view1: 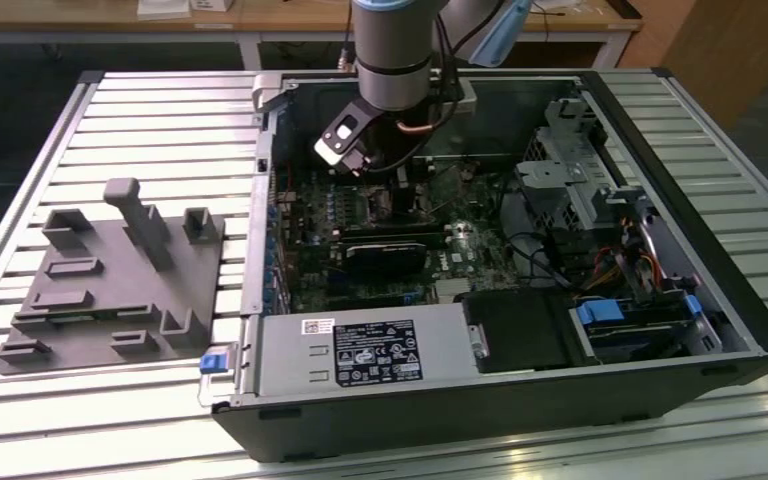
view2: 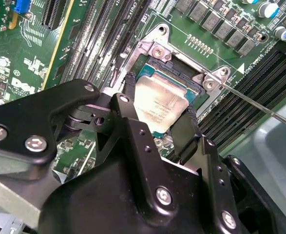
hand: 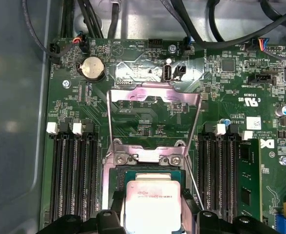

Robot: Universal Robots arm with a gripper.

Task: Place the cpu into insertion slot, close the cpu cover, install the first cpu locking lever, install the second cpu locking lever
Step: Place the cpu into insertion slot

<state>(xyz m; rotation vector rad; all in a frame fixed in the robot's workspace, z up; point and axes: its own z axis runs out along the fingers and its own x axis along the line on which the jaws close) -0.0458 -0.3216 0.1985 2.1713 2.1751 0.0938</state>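
The cpu [view2: 158,103], a pale silvery square chip, sits between the black fingers [view2: 184,134] of my gripper [view2: 157,122], which is shut on it. It hovers slightly tilted right over the insertion slot [view2: 181,68], whose dark rim and silver edge show past the chip. In the first wrist view the cpu [hand: 152,202] covers most of the insertion slot [hand: 152,174]. The cpu cover [hand: 152,92], a thin silver frame, stands flipped open behind the slot. A thin locking lever [view2: 259,105] angles away from the socket, unlatched. In the exterior view my gripper [view1: 364,165] reaches down into the computer case.
Long black memory slots [hand: 74,175] flank the socket on both sides. A coin battery [hand: 92,68] and cables [hand: 191,29] lie beyond the cover. In the case are a black card [view1: 387,252], a power supply [view1: 357,352] and a drive cage [view1: 571,170]. A grey fixture [view1: 104,285] lies outside.
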